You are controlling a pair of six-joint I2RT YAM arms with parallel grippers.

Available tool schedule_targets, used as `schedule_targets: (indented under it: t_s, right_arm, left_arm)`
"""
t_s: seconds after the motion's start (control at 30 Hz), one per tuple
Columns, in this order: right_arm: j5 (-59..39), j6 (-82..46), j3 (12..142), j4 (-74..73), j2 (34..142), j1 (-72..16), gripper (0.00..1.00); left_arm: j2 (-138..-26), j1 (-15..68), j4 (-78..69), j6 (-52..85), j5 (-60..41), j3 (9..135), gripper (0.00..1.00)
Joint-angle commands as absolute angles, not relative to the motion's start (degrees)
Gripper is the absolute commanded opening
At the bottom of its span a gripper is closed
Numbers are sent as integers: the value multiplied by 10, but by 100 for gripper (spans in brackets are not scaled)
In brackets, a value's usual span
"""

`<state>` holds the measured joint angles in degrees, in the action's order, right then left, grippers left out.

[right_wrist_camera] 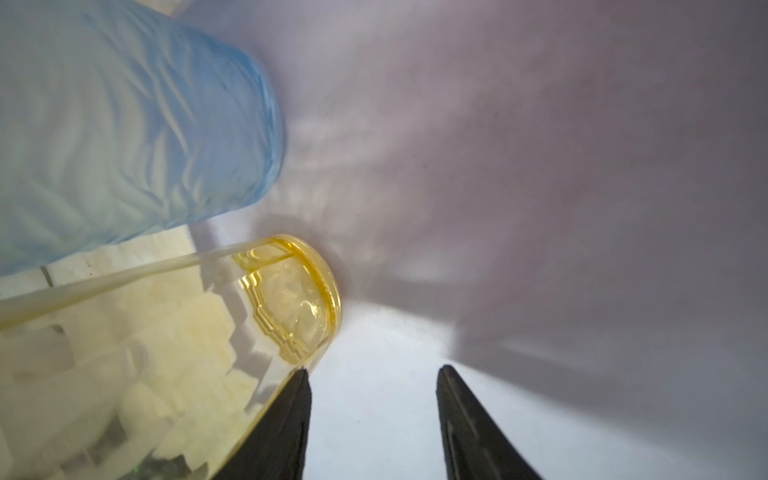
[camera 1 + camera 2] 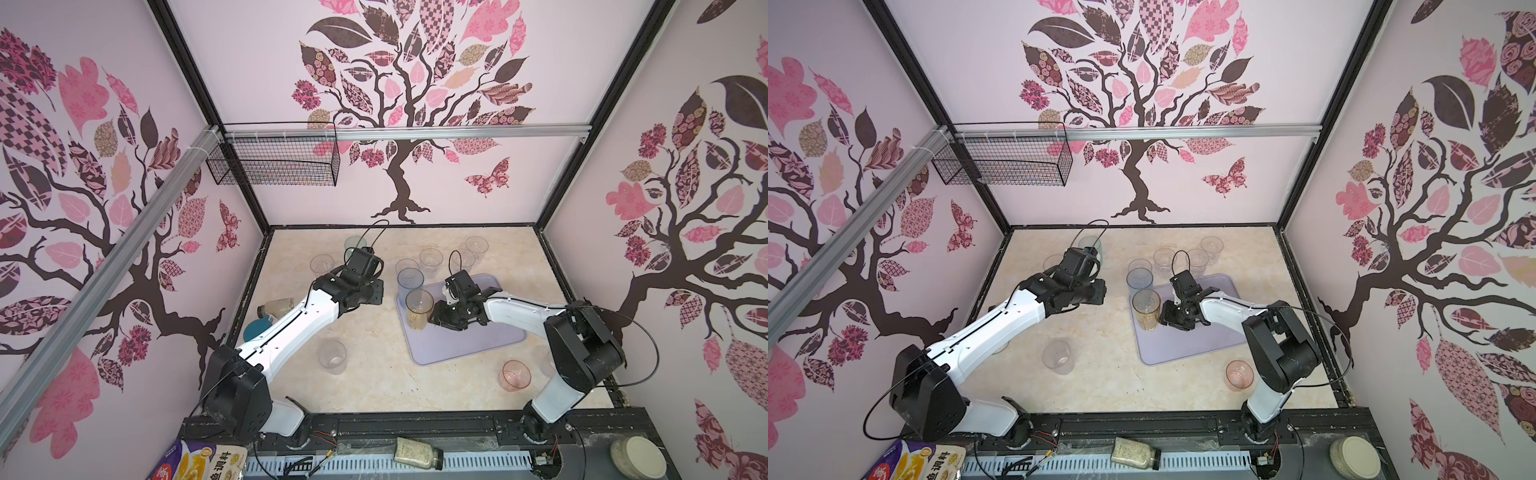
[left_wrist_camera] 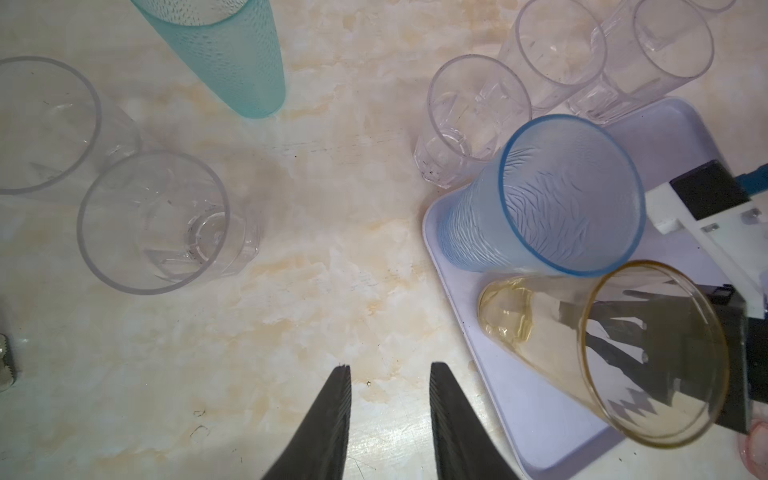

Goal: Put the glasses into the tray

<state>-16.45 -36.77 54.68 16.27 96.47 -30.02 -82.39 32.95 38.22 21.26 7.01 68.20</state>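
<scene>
The lavender tray [image 2: 465, 340] lies on the right half of the bench [image 2: 374, 382], turned slightly askew. Two of the glasses stand upright in it. The blue-grey glass [image 2: 410, 284] is in the tray's far-left corner, and the amber glass [image 2: 419, 309] is just beside it along the tray's left edge.

The right gripper [image 1: 376, 370] sits low over the tray beside the amber glass. Its jaws are parted and released, with only bare tray between them. One finger [image 1: 286, 424] lies against the glass's lower wall or a hair off it; I cannot tell which.

The left gripper [image 3: 389, 366] hangs over bare bench just off the tray's left edge, its jaws apart and empty.

Three clear glasses [image 3: 473, 124] crowd the bench just beyond the tray's far edge, close to the blue-grey glass. The teal glass [image 3: 224, 54] stands near the bench's far edge, partly hidden behind the left wrist in both top views. Two more clear glasses [image 3: 153, 224] stand close together towards the far-left part of the bench. A lone clear glass [image 2: 332, 357] stands on the bench's near half, well left of the tray. The pink glass [image 2: 514, 375] stands on the bench just off the tray's near-right corner, close to the right arm.

By the bench's left edge a capped bottle [image 2: 276, 307] lies on its side. Next to it is a teal-lidded jar [image 2: 257, 330], half covered by the left arm.
</scene>
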Motion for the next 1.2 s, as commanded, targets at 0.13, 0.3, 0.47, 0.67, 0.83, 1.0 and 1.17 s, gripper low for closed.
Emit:
schedule_targets:
  t_s: [0.13,0.3,0.47,0.67,0.83,1.0,1.17]
  right_arm:
    - [-170,-387,573,174,989,-320,52]
    - [-143,-345,579,233,945,-288,52]
    - [-130,-295,592,283,900,-198,54]
    - [-87,-312,606,303,892,-121,64]
    - [-33,-340,633,310,898,-23,77]
    - [-16,-380,632,268,925,49,89]
    - [-3,-380,642,260,970,59,94]
  left_arm:
    - [-831,331,340,236,71,665,36]
    - [-825,325,344,241,80,651,36]
    - [-801,292,316,270,38,624,37]
    - [-773,249,245,297,-33,579,51]
    - [-766,246,249,280,-24,581,53]
    - [-790,247,277,264,-56,607,53]
    - [-790,246,293,251,-60,614,53]
